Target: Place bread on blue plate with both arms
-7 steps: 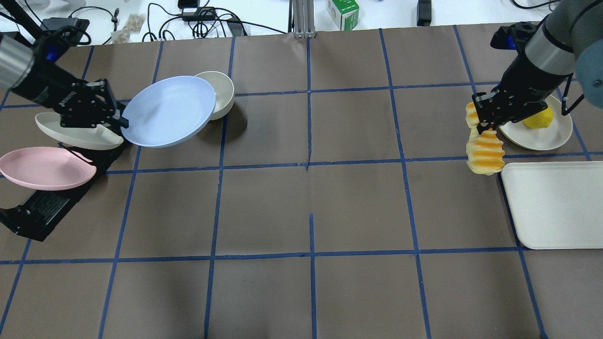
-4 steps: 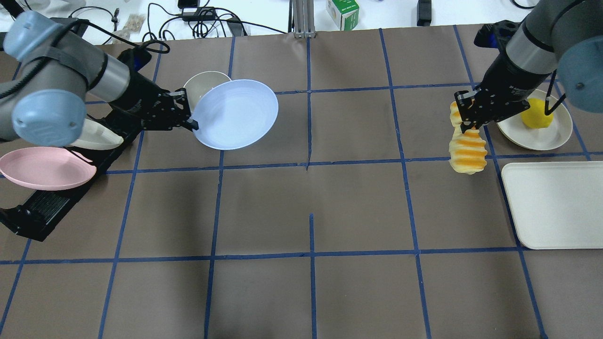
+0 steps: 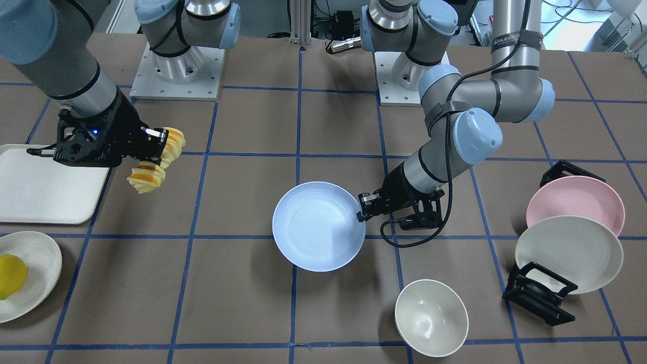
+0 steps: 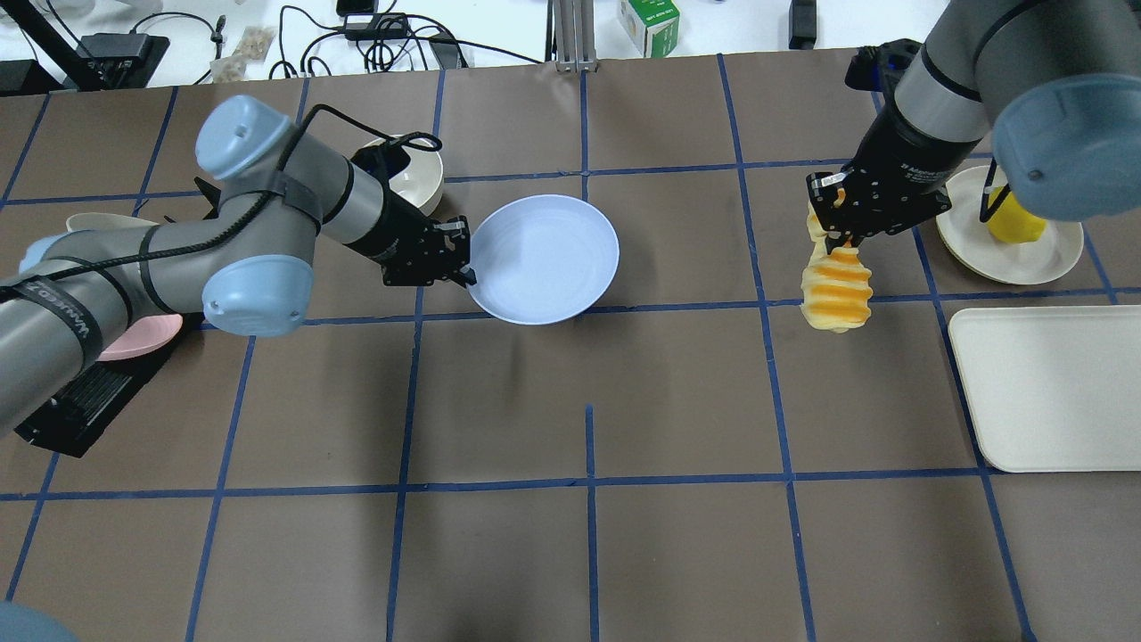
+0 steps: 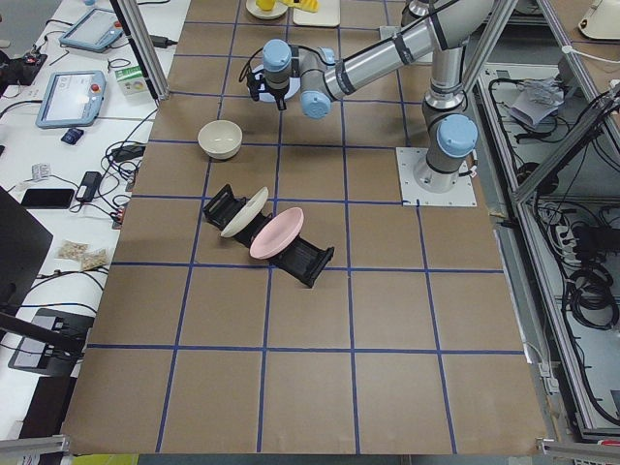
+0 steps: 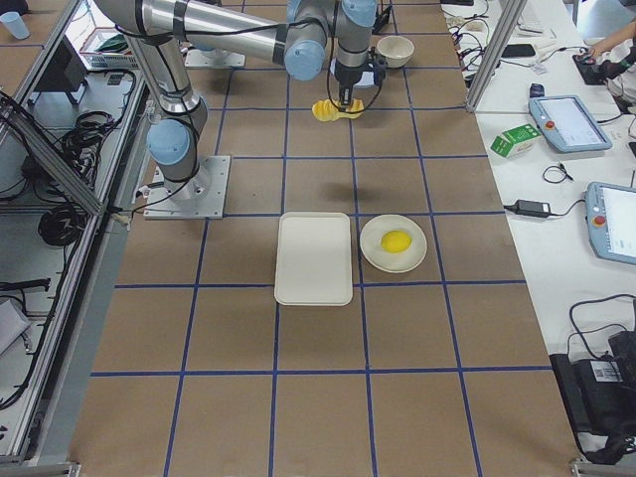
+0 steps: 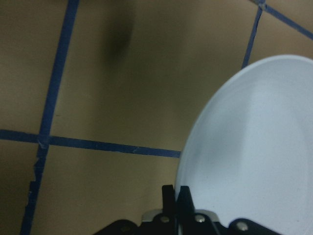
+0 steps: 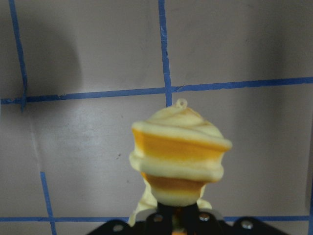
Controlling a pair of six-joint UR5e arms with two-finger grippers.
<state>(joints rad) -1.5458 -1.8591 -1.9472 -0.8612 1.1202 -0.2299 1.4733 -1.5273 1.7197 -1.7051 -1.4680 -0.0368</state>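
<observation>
As the bread is clamped, hanging down, in the right end effector, the blue plate, rim-clamped in the left end effector, is seen well apart toward frame centre.

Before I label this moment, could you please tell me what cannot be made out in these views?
- Overhead view: the pink plate is mostly hidden behind the left arm.
- Left wrist view: the blue plate is cut off by the right and bottom edges.
- Right wrist view: the bread covers the right gripper at its fingertips.
- Front-facing view: the lemon is cut off by the left edge.
</observation>
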